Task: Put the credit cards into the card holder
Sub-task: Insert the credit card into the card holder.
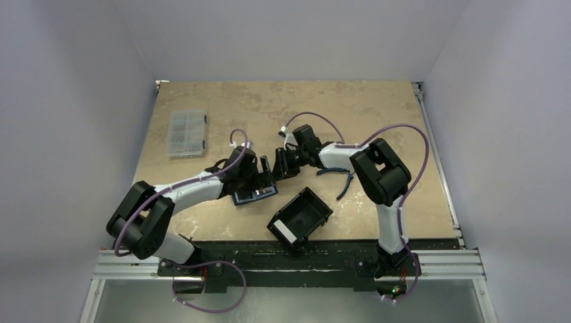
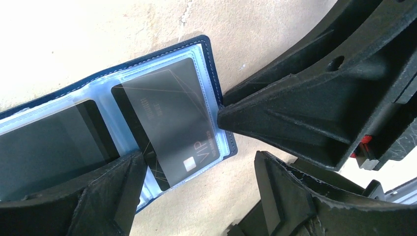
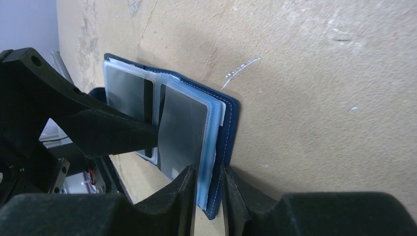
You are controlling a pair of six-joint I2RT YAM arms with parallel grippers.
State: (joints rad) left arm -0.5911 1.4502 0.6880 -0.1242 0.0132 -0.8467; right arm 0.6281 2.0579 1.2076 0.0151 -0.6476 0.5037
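At sleeve edge of open card holder (image 3: 231, 123) is right gripper (image 3: 207, 172), part open; left gripper (image 2: 199, 164), spread wide, is set astride slanted credit card (image 2: 167, 118).

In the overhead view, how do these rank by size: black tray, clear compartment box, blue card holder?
1. black tray
2. clear compartment box
3. card holder, partly hidden under the arms, so less certain

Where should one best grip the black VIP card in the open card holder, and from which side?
Take the black VIP card by its bare black strip near the fold, coming from that side: it lies flat, and its other half seems tucked under the card holder's clear sleeve.
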